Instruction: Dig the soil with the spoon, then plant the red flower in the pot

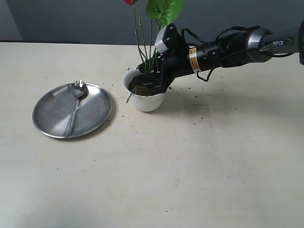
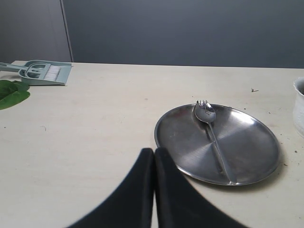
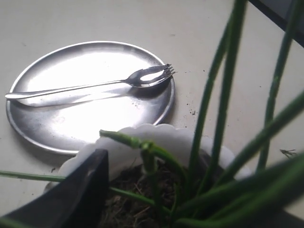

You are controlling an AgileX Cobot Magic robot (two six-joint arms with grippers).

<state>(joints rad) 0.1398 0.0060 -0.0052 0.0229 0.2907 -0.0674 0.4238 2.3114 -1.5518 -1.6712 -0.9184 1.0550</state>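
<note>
From outside, my right hand (image 1: 159, 80) sits at the pot (image 1: 146, 97), setting the red flower (image 1: 156, 14) into the soil (image 1: 142, 88); its grip I cannot tell. My left hand (image 2: 154, 156) is closed, empty. The spoon (image 3: 95, 85) lies on the plate (image 3: 42, 128). Next: let go gently.

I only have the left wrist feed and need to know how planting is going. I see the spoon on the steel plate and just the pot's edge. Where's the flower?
Observer: The red flower stands in the pot, its stems rising from the soil.
Operator: Is the right pincer near it?
Observer: Yes, the right pincer reaches down into the pot at the stem base.
Operator: Any mess?
Observer: Soil crumbs lie on the table beside the pot.
</note>
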